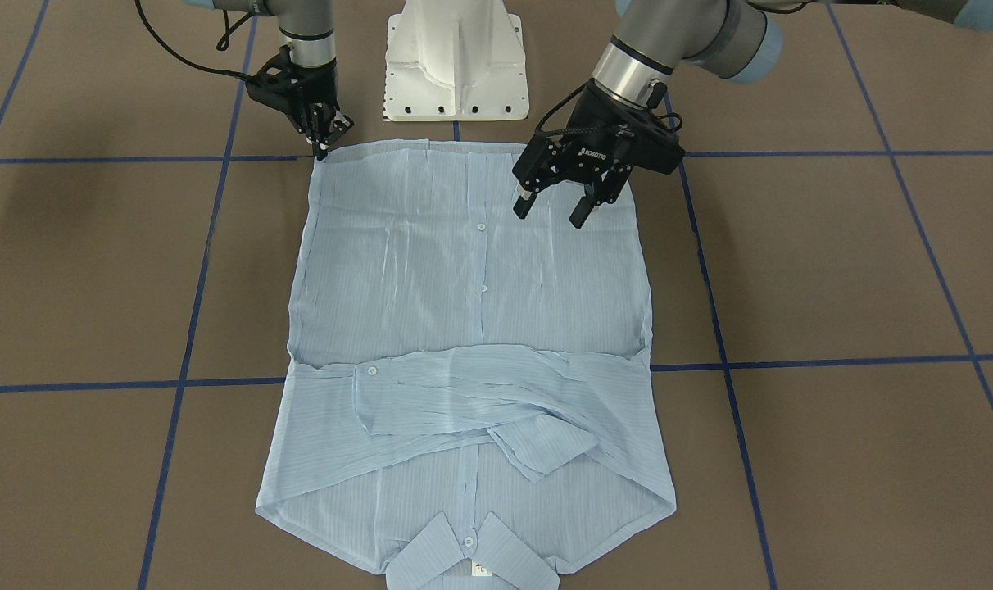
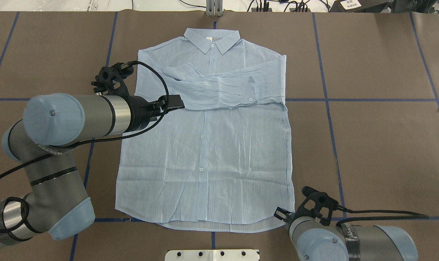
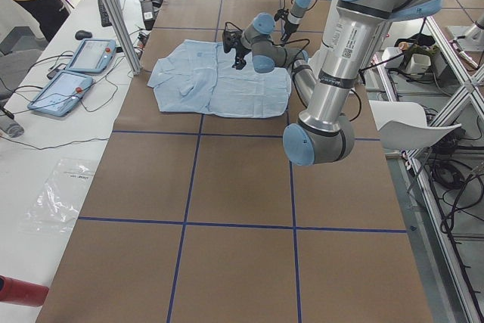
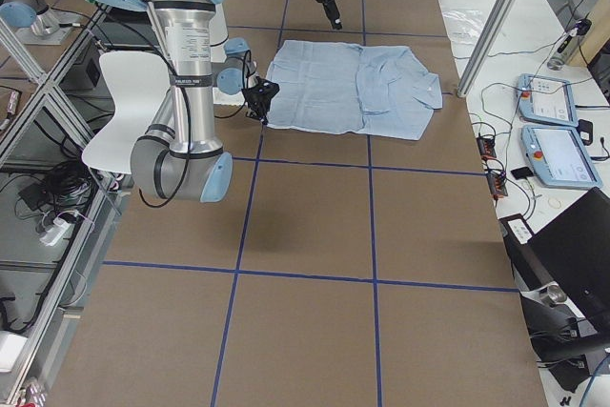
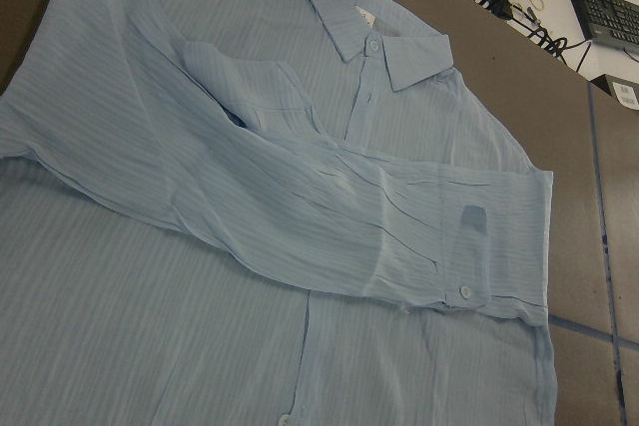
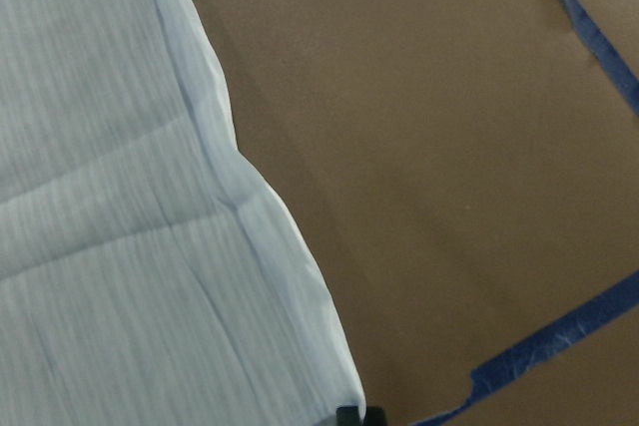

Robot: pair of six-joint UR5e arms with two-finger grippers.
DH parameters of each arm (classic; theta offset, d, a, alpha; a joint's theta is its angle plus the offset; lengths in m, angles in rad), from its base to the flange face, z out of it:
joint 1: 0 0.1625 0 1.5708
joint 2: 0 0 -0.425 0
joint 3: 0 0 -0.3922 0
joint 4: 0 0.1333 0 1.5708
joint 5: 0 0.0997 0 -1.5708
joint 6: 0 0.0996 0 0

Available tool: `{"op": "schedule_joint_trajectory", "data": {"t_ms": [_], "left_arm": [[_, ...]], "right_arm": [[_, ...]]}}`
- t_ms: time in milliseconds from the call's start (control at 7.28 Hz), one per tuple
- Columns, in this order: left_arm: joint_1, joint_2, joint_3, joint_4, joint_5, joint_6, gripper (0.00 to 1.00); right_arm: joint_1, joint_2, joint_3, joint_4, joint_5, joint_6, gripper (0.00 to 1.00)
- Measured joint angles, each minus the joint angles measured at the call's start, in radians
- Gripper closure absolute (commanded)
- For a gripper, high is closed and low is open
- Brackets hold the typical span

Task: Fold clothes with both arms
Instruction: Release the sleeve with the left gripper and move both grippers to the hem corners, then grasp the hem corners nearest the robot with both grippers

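Left gripper (image 1: 549,215) hangs tilted over shirt (image 1: 464,279), fingers spread wide. Right gripper (image 1: 323,147) points down at hem corner, fingers pressed together. Shirt flat mid-table (image 1: 832,262), collar far from robot. Wide brown table both sides.

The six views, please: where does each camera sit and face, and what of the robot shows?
Exterior front-facing: across the table, facing the robot, down on the light blue striped button-up shirt; left gripper, right gripper, white pedestal base.
Overhead exterior: behind the robot, forward-down; left arm, right arm.
Exterior left: table's left end; left arm nearest.
Exterior right: right end; right arm nearest.
Left wrist-mounted: collar, folded sleeve; no gripper.
Right wrist-mounted: hem corner, brown table; two fingertips.
Shared: front-facing and overhead, whole shirt mirrored.
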Motion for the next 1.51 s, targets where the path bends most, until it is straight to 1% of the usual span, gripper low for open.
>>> {"op": "schedule_joint_trajectory", "data": {"t_ms": [275,412,549,824,961,1099,1236,1511], "left_arm": [[0.008,0.012,-0.017,0.003,-0.005,-0.007,0.00],[0.033,0.049,-0.036,0.011,-0.008,-0.010,0.00],[0.071,0.104,-0.054,0.019,-0.007,-0.011,0.01],[0.139,0.257,-0.117,0.037,-0.013,-0.025,0.02],[0.170,0.310,-0.148,0.072,-0.027,-0.064,0.02],[0.213,0.326,-0.161,0.126,-0.037,-0.123,0.03],[0.247,0.324,-0.163,0.162,-0.040,-0.161,0.06],[0.279,0.325,-0.149,0.184,-0.041,-0.181,0.10]], "right_arm": [[0.011,0.003,0.041,0.000,0.006,-0.001,1.00],[0.014,0.005,0.060,-0.001,0.010,-0.001,1.00],[0.015,0.007,0.068,0.000,0.013,0.000,1.00],[0.018,0.016,0.083,0.003,0.019,0.000,1.00],[0.024,0.019,0.087,0.003,0.023,0.000,1.00],[0.030,0.020,0.087,0.004,0.024,-0.001,1.00],[0.036,0.020,0.086,0.004,0.024,-0.003,1.00],[0.045,0.020,0.082,0.004,0.024,-0.004,1.00]]}}
